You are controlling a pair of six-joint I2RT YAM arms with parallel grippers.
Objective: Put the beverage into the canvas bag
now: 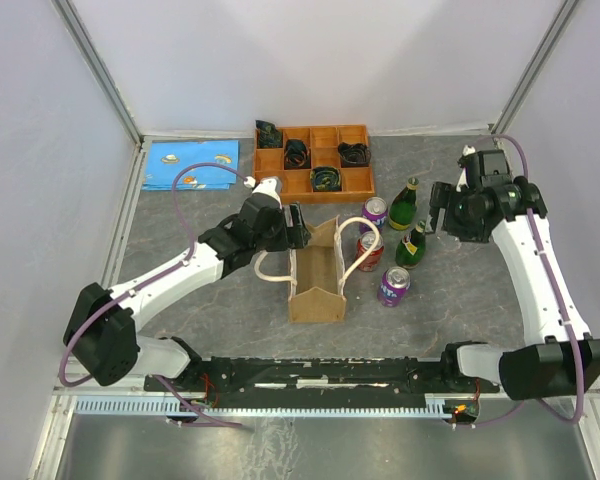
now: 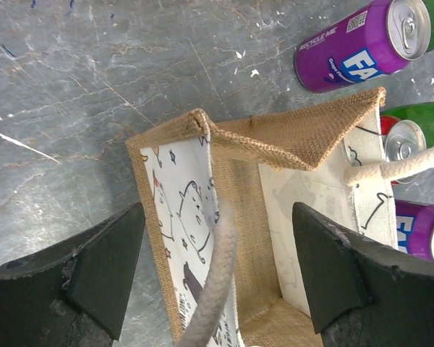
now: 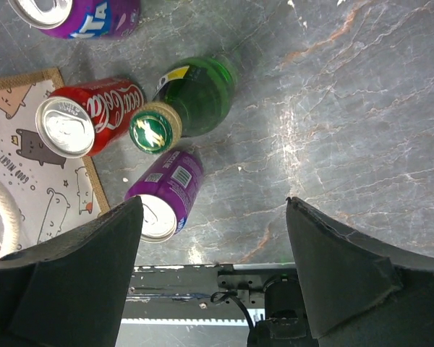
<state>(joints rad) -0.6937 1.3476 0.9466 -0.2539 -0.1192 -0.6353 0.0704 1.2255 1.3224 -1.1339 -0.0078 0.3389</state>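
The canvas bag [image 1: 317, 272] stands open in the middle of the table, with cream rope handles. My left gripper [image 1: 298, 226] hovers open over its far end. In the left wrist view the bag's mouth [image 2: 289, 137] and one rope handle [image 2: 215, 278] lie between the spread fingers of that gripper [image 2: 217, 267], which holds nothing. Right of the bag stand a red can [image 1: 369, 251], two purple cans [image 1: 393, 286] [image 1: 375, 212] and two green bottles [image 1: 413, 243] [image 1: 405, 203]. My right gripper [image 1: 442, 211] is open and empty beside the bottles. Its wrist view [image 3: 213, 267] shows a purple can [image 3: 166, 195], the red can [image 3: 87, 119] and a green bottle [image 3: 184, 101].
A wooden organizer tray [image 1: 312, 158] with dark items sits at the back. A blue cloth [image 1: 190, 163] lies at the back left. White walls enclose the table on three sides.
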